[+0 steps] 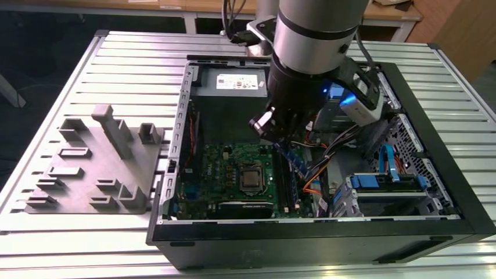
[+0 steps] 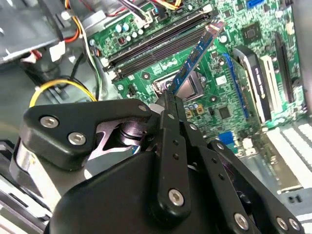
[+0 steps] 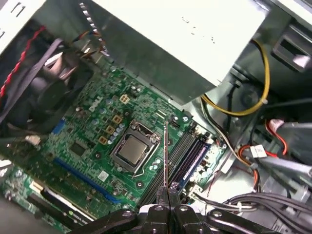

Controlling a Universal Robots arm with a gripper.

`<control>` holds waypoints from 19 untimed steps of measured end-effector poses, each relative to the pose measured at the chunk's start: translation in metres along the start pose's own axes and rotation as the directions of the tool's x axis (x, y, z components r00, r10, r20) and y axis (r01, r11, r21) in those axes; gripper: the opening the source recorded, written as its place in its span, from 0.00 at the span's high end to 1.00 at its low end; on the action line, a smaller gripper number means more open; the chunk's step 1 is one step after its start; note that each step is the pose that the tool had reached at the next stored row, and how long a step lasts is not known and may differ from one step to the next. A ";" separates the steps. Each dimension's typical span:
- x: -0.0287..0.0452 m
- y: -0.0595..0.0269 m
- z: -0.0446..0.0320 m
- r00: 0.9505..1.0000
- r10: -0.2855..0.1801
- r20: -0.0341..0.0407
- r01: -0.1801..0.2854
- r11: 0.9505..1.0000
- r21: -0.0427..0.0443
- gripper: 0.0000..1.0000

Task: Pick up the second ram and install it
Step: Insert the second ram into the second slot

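Ram: pinched edge-on in gripper, mid-frame in second wrist view, near slots at upper centre, unseated. Judged mid-carry; called for lining up over slot.

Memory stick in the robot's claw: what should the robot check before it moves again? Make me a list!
1. The gripper holds the second ram: ok, shut on one end.
2. Ram seated: not ok, it is held above the motherboard.
3. Ram lined up with the memory slots: cannot tell.
4. A slot free: cannot tell.
5. The cables kept off the slots: ok, they lie beside them.
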State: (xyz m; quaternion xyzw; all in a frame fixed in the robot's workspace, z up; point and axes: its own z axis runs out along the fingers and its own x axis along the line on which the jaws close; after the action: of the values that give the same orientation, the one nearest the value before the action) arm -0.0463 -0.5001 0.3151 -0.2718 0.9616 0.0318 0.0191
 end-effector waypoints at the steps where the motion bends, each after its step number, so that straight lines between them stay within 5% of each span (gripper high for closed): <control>1: 0.0000 0.0000 0.0001 1.000 0.018 0.001 -0.018 1.000 0.001 0.92; 8: 0.0000 -0.0001 0.0010 0.990 0.137 0.007 -0.137 0.990 0.007 0.92; 14: 0.0001 -0.0001 0.0021 0.966 0.257 0.015 -0.257 0.966 0.012 0.92; 19: 0.0002 -0.0002 0.0029 0.939 0.343 0.021 -0.343 0.939 0.016 0.92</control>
State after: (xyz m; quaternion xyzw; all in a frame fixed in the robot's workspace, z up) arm -0.0463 -0.5001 0.3122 -0.0996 0.9943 0.0280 0.0244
